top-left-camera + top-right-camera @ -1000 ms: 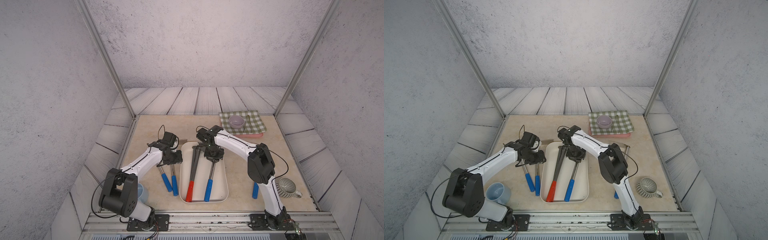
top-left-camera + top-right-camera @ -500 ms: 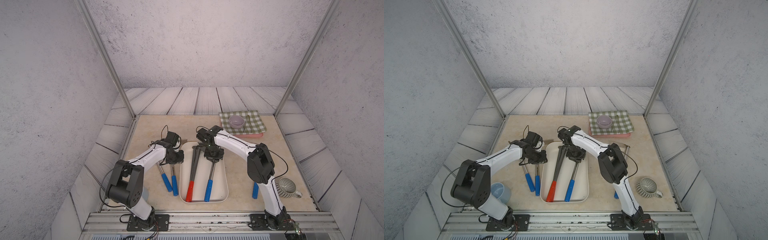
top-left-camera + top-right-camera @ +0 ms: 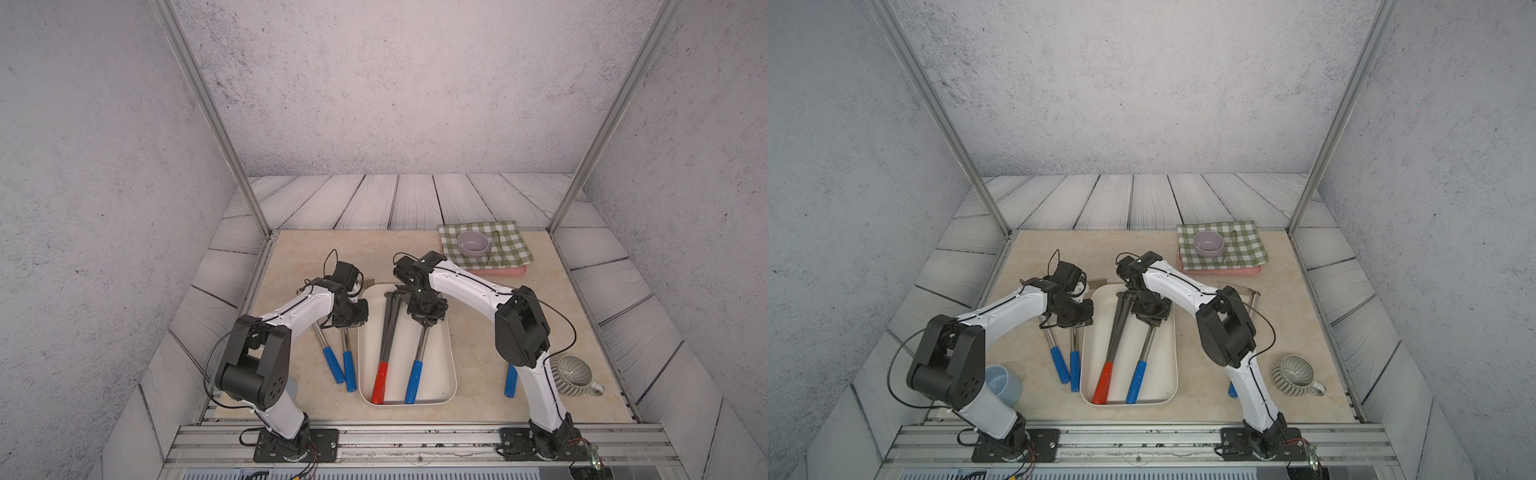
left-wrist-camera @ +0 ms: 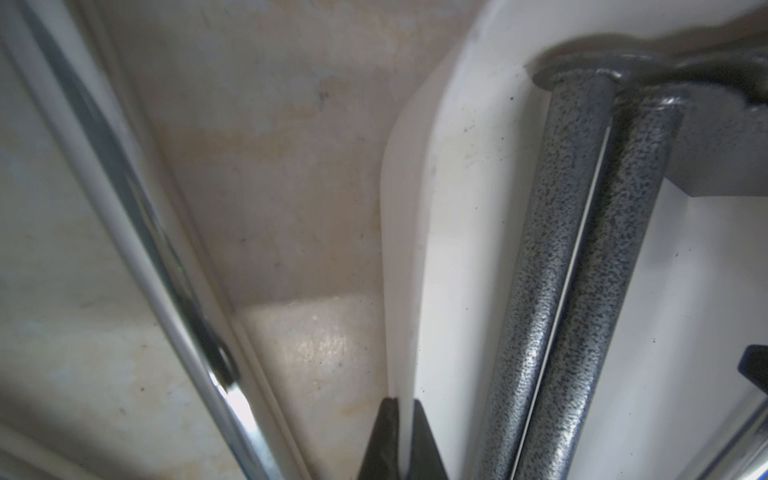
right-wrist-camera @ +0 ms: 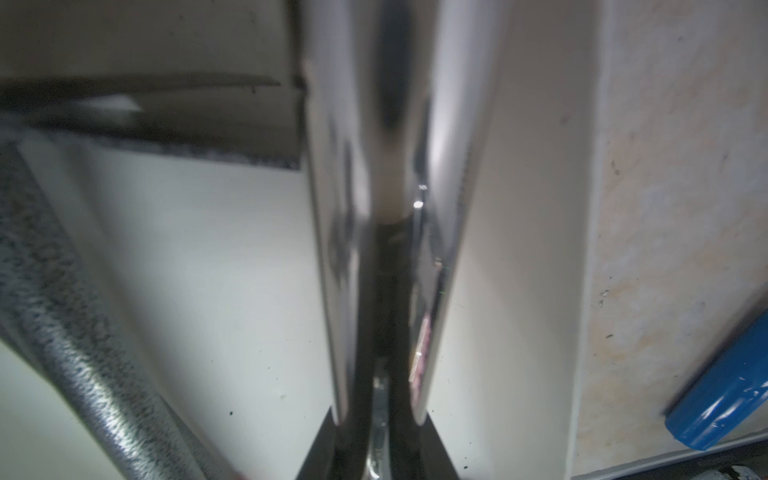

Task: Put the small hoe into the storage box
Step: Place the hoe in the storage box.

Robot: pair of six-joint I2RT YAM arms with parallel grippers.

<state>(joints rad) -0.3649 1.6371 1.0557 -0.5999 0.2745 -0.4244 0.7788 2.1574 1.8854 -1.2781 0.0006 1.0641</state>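
At the storage box (image 3: 434,374), the left claw (image 4: 402,440) is pinched tight on the left rim. The right claw (image 5: 380,449) clamps the shiny shaft of the small hoe (image 3: 419,353), which lies inside the box beside a red-handled tool (image 3: 384,357). 2 blue-handled tools (image 3: 333,365) lie on the table (image 3: 307,257) just left.

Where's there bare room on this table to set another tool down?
Barest: the table's back left corner, behind the left claw. Also the right edge between the pink tray and the striped mug. Crowded: the storage box, its rim pinched by the left claw, the right claw gripping a blue-handled tool inside, two loose tools beside it.
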